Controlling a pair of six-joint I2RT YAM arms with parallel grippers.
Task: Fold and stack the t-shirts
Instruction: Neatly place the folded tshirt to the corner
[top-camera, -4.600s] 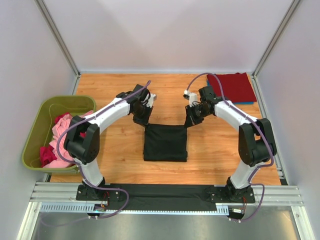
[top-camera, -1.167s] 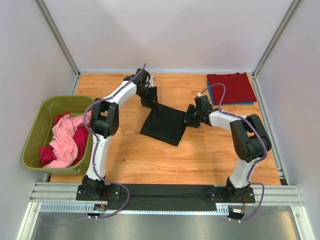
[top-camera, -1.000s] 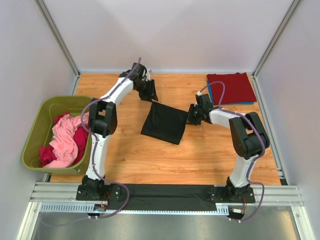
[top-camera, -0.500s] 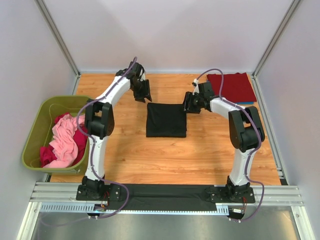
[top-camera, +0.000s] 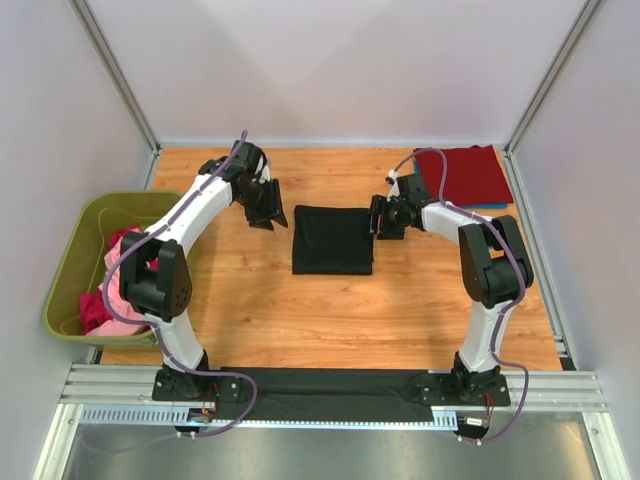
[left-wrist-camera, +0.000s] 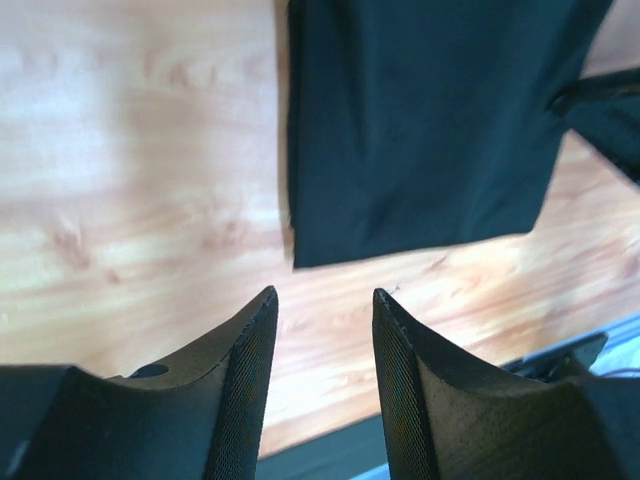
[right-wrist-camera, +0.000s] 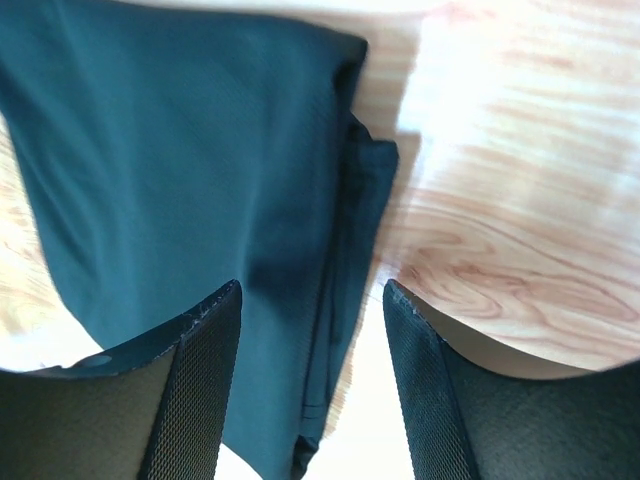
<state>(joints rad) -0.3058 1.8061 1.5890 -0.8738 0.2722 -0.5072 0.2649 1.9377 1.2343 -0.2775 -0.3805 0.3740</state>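
So the black t-shirt (top-camera: 333, 240) is lying folded into a neat rectangle pretty much in the middle of the wooden table (top-camera: 420, 310), flat, with nothing gripping it. The left gripper (top-camera: 265, 205) is hanging just off to the shirt's left, near its far-left corner but apart from it. The wrist camera is showing its fingers (left-wrist-camera: 245, 380) spread with only bare wood between them, and the shirt's edge is sitting a bit beyond the tips. The right gripper (top-camera: 383, 217) is sitting right at the shirt's right edge, toward the far corner. Its fingers (right-wrist-camera: 195, 380) are spread too, and the layered folded edge of the cloth is showing in the gap between them, though I can't tell whether the tips are actually touching the fabric. Over in the far right corner a dark red t-shirt (top-camera: 470, 174) is lying folded flat, resting on a blue shirt (top-camera: 495, 206) that's only peeking out along the near edge. At the left side the green bin (top-camera: 70, 250) is holding a rumpled pile: a pink shirt (top-camera: 125, 300) on top, with a darker red one (top-camera: 93, 310) bunched up beside it.
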